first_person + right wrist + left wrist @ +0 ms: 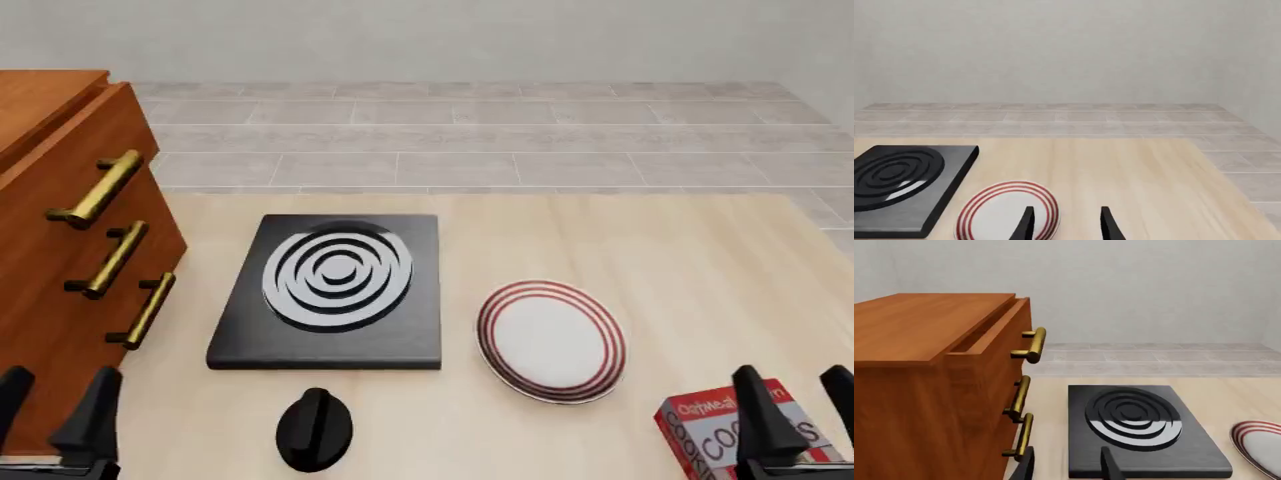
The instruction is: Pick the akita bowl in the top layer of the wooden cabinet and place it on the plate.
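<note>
The front and left wrist views show the top layer slightly ajar, contents hidden. The plate lies bare. Both grippers, left gripper and right gripper, gape empty.

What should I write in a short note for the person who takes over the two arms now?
Left gripper: jaws open, empty, low in front of the cabinet.
Right gripper: jaws open, empty, over the cookie box.
Top drawer is pulled out only a little; its inside is hidden, so the bowl is not seen.
Plate is bare, right of the black slab.
Done: nothing on the plate yet.
Left: open the drawer fully, take the bowl, set it on the plate.
</note>
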### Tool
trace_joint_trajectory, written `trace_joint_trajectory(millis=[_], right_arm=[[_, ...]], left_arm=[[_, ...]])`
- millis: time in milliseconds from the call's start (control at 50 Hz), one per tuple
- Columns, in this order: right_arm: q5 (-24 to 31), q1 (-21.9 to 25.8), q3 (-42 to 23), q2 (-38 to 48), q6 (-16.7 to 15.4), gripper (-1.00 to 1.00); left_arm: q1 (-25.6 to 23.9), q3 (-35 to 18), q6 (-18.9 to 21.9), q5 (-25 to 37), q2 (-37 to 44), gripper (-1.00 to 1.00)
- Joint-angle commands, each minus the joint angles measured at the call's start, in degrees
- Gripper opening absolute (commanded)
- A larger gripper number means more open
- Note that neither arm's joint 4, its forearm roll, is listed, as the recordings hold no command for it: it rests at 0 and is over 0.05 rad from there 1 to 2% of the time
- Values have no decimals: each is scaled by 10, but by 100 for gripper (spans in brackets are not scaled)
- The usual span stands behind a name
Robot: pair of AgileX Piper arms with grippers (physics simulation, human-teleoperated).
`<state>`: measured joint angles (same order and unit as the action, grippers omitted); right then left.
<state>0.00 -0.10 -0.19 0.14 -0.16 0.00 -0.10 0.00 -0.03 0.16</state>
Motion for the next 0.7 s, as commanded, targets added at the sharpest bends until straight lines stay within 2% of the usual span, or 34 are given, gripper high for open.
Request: trace_joint_trajectory(millis=[20,200,560,700], right_arm=[[-1,1,-1,3,3,100],[0,0,-1,1,4,100],[-1,-1,0,2,3,100],[-3,-1,0,5,3,100]], left_arm=[[0,-2,0,0,2,100],[5,-12,-1,4,6,100],[0,-75,8,10,44,100],[-17,-102,9,13,63,100]])
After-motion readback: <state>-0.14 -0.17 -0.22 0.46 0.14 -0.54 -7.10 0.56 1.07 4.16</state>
